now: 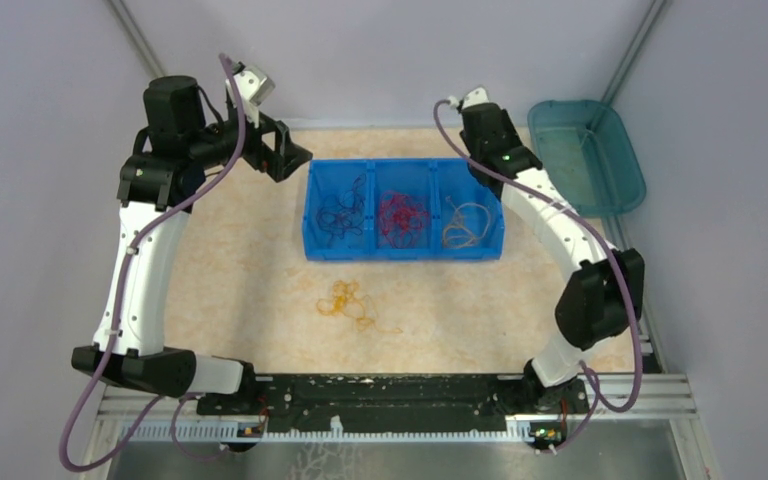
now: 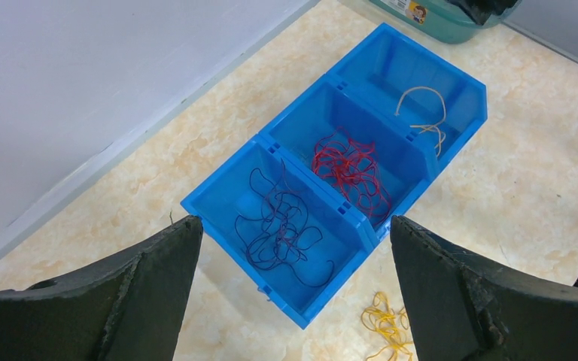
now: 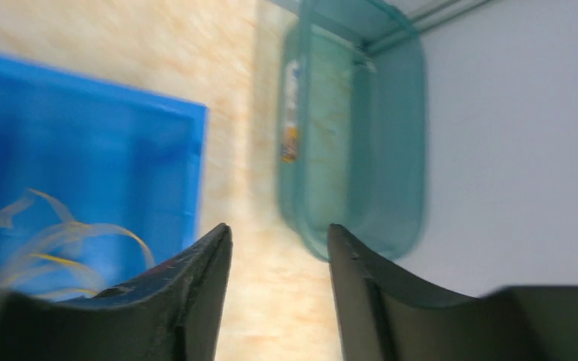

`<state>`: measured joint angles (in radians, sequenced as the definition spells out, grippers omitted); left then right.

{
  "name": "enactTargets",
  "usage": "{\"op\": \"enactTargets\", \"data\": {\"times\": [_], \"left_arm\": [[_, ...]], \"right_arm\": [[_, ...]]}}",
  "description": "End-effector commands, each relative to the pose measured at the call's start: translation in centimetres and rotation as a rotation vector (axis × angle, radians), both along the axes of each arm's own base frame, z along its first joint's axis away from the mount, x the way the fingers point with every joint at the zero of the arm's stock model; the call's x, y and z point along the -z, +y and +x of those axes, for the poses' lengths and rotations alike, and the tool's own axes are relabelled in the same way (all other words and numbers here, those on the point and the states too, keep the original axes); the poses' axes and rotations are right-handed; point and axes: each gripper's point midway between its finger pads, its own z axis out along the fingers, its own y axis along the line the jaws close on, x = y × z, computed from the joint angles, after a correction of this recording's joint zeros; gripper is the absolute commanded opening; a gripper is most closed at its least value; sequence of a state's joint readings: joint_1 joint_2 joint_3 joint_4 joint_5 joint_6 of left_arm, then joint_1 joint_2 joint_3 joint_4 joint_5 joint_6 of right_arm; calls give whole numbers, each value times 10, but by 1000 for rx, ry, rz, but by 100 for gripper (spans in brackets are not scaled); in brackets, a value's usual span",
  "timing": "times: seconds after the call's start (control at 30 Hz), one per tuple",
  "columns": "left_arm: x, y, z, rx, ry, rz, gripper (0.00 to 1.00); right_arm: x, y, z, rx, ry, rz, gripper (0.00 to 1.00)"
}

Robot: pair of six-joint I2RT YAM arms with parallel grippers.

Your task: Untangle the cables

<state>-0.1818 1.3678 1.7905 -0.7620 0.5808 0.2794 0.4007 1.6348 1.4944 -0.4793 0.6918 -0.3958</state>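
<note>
Three compartments of the blue bin (image 1: 405, 252) hold navy cables (image 1: 343, 213), red cables (image 1: 403, 215) and pale yellow cables (image 1: 465, 225), one orange-yellow tangle (image 1: 350, 302) lies loose on the worktop (image 1: 230, 290) in front, left gripper (image 2: 293, 226) wide and empty, right gripper (image 3: 278, 229) narrowly parted and empty: next, I reckon, descend on the pale yellow cables.

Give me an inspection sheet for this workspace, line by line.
Surface: beige table, one orange tangle lying loose in front of the bin.
Job's things: bin holds dark cables left, red cables middle, pale cable right, one colour per compartment.
Clutter: teal tub at far right.
Grippers: left gripper open, right gripper open, both holding nothing.
Cables: purple hoses run along both arms, away from the bin.
Surroundings: grey walls on three sides.
</note>
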Motion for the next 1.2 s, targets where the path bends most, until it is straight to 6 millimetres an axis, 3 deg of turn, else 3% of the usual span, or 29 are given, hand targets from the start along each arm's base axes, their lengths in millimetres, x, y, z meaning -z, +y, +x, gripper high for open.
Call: {"op": "enactTargets", "data": {"times": [0.0, 0.23, 0.43, 0.6, 0.87, 0.97, 1.17], "left_arm": [[-16, 2, -3, 0, -31, -35, 100], [-7, 15, 5, -30, 3, -24, 100], [-1, 28, 3, -44, 40, -29, 100], [0, 26, -4, -28, 51, -46, 100], [6, 25, -12, -13, 72, -53, 100], [10, 27, -15, -22, 73, -42, 100], [10, 30, -20, -23, 57, -32, 100]], "right_arm": [[-52, 52, -23, -61, -113, 539, 44], [23, 90, -73, -92, 39, 844, 21], [74, 91, -83, -45, 101, 879, 11], [103, 85, -62, 7, 104, 854, 5], [138, 57, -9, 113, 90, 793, 2], [156, 59, 5, 126, 121, 777, 2], [164, 65, 29, 111, 105, 759, 2]]}}
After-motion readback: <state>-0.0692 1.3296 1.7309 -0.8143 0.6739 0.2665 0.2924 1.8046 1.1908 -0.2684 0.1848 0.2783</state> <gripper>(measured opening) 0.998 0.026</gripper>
